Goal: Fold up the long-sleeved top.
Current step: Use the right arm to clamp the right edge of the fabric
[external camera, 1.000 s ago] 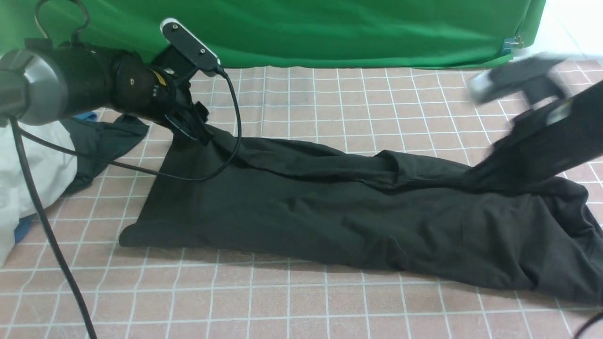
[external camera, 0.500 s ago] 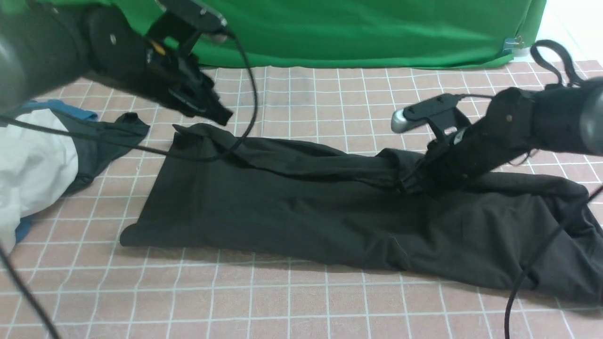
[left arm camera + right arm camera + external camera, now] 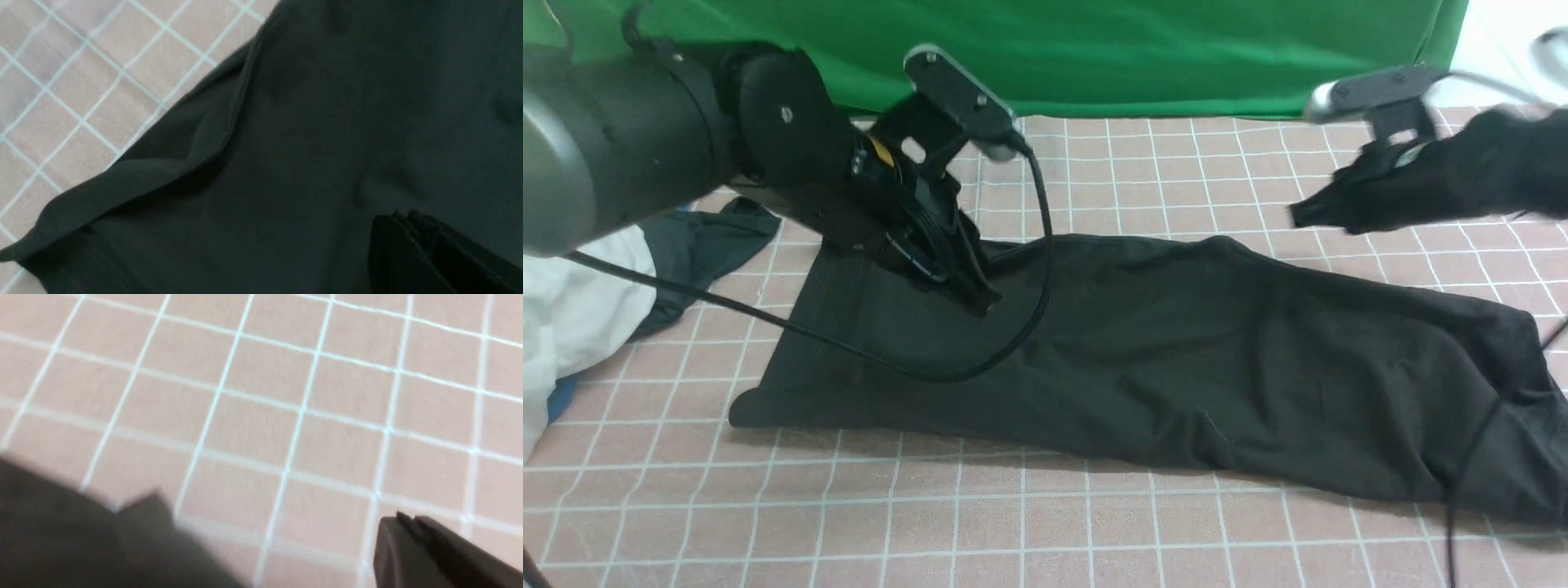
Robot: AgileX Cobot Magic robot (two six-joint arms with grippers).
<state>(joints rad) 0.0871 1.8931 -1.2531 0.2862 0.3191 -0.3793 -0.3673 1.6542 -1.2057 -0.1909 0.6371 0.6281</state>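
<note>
The left tool (image 3: 980,304) is closed, its jaws pressed together with nothing between them, and its tip is raised over the long-sleeved top (image 3: 1176,359), clear of the fabric. The left wrist view shows the same closed tip (image 3: 402,228) over plain black cloth, with a folded hem edge of the top (image 3: 196,143) running beside it and checked cloth beyond that edge.

The right tool (image 3: 1298,216) is also closed and empty, raised clear above the far edge of the top, well apart from the left tool. In the right wrist view its tip (image 3: 402,531) hangs over the bare pink checked tabletop (image 3: 286,396), with a blurred dark piece of the top (image 3: 61,539) off to one side.

The top lies spread as a long black band across the tabletop (image 3: 1013,523), reaching from under the left tool out past the right tool. Beyond the left tool, away from the right one, lie a dark grey garment (image 3: 707,245) and a white garment (image 3: 572,318). A green backdrop (image 3: 1135,49) stands behind both tools.
</note>
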